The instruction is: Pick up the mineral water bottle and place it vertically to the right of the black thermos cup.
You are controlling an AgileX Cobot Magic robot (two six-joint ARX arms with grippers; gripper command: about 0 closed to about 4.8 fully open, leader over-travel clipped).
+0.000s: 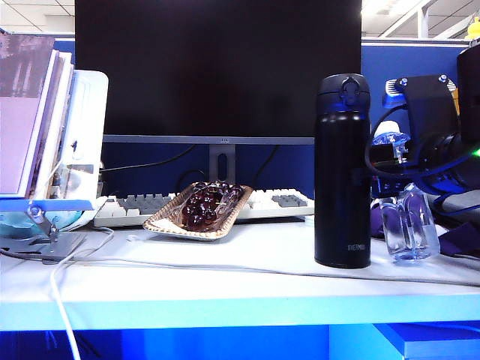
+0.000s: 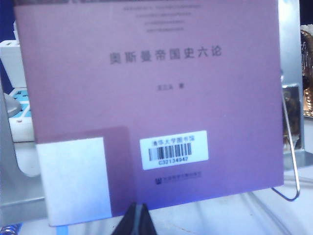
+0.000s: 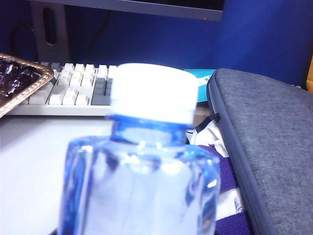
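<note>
The black thermos cup [image 1: 343,172] stands upright on the white table [image 1: 225,281], right of centre. Just to its right the clear mineral water bottle [image 1: 409,225] rests with its base on the table. My right gripper [image 1: 395,178] reaches in from the right and crosses the bottle's upper body, hiding that part. In the right wrist view the mineral water bottle [image 3: 142,186] with its white cap [image 3: 152,93] fills the picture, and no fingers show. The left gripper [image 2: 139,215] has its dark fingertips together in front of a purple book [image 2: 146,98].
A patterned tray [image 1: 196,210] of dark round pieces lies left of the thermos, before a white keyboard [image 1: 277,201] and a monitor [image 1: 217,67]. Books on a stand [image 1: 45,135] occupy the far left. A grey case [image 3: 269,142] lies beside the bottle. A white cable [image 1: 150,262] crosses the table.
</note>
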